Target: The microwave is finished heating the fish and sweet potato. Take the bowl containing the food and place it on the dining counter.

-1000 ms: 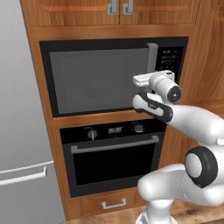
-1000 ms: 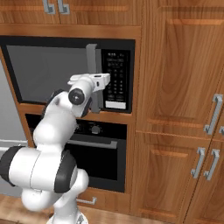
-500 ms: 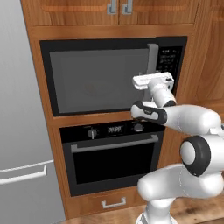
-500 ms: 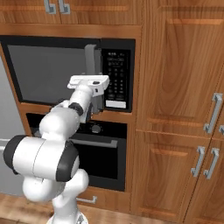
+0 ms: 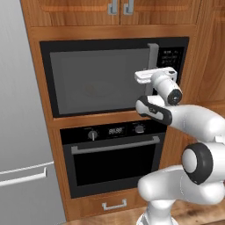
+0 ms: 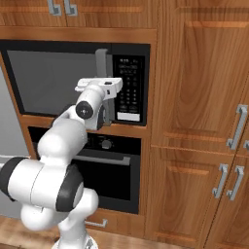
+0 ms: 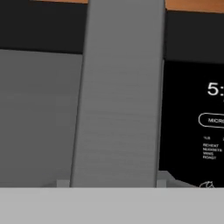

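I've brought the gripper [image 5: 148, 77] forward to the microwave [image 5: 101, 79] door's bar handle [image 7: 118, 94]; whether the fingers have clamped it I cannot tell. Door's shut.

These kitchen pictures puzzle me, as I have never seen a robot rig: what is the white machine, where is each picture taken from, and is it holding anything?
The white machine is a robot arm on a driving base, in a rendered kitchen. Two pictures come from cameras on the base, behind the arm to its left and right. The third comes from a camera on the hand.

The arm reaches up to the microwave, whose door is shut. Its hand is at the vertical grey bar handle, beside the keypad panel. In the hand view that handle stands very close, dead ahead.

Below the microwave sits a black oven; a grey fridge stands at the left.

Whether the jaws grip the handle cannot be told.
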Controlling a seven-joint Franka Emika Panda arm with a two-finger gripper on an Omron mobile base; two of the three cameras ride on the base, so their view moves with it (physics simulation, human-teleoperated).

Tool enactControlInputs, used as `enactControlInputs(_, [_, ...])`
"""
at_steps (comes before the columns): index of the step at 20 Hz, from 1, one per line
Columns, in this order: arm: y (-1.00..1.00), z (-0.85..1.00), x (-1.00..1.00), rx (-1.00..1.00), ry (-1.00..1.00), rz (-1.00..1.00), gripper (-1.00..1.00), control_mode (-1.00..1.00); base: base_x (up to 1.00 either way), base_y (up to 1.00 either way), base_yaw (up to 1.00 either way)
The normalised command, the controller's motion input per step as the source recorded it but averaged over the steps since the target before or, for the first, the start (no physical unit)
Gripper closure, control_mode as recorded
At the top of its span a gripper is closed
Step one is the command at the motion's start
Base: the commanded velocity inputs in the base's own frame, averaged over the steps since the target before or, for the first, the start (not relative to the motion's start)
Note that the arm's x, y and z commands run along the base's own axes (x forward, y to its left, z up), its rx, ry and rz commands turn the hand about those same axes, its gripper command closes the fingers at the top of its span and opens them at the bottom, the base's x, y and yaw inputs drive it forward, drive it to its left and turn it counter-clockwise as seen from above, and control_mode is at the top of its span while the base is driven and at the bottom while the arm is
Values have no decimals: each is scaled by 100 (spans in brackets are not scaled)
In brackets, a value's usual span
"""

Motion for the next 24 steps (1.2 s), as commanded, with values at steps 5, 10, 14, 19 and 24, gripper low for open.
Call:
enactControlInputs(5, [0,0,0,0,0,0,100,-100,0,0,0])
enactControlInputs(10, [0,0,-47,0,10,0,100,-100,0,0,0])
enactControlInputs(14, [0,4,-94,0,11,-1,100,-100,0,0,0])
enactControlInputs(19, [4,20,-100,0,9,-9,100,-100,0,0,0])
enactControlInputs(24, [30,13,-100,0,7,-18,100,-100,0,0,0])
